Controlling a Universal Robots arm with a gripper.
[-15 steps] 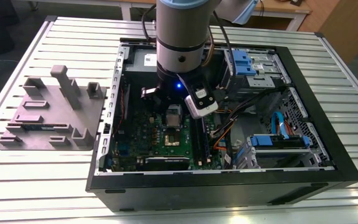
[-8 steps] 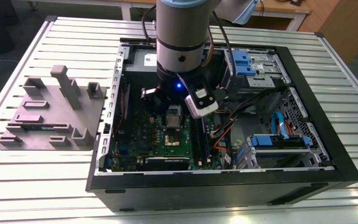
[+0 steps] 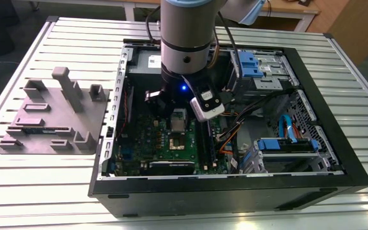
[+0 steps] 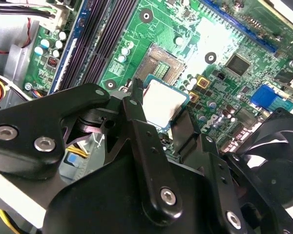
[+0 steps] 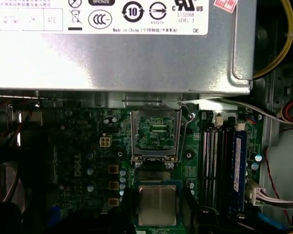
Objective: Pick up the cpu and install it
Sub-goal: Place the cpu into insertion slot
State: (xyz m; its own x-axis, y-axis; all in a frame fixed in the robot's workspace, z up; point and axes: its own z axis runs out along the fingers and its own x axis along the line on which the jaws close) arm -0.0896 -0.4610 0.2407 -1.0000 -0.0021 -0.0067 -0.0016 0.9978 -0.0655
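A slatted metal table (image 3: 30,182) carries an open computer case (image 3: 235,191) lying on its side, and the arm reaches down into it. The gripper (image 4: 161,105) is closed on the cpu (image 4: 165,97), its black fingers (image 4: 136,117) pinching the chip by two opposite edges with the silvery top facing up. In both wrist views the cpu hangs above the green motherboard (image 4: 224,39), close by the metal-framed socket (image 5: 154,132) but not seated in it. How high it hangs cannot be told. The socket's frame looks open, with its greenish centre bare. Done well, this step calls for keeping the chip level, squaring its edges to the frame and centring it over the opening before any lowering. It should then go straight down with no sideways drag, since the contacts are likely delicate. The fingers need room inside the frame, and the memory slots (image 5: 217,161) sit close on one side. The big grey power supply (image 5: 117,58) with its white label sits beyond the socket. Beside the case, on the exterior view's left, a grey moulded tray (image 3: 50,115) rests on the table. Wooden furniture and a dark floor show past the table's edges.
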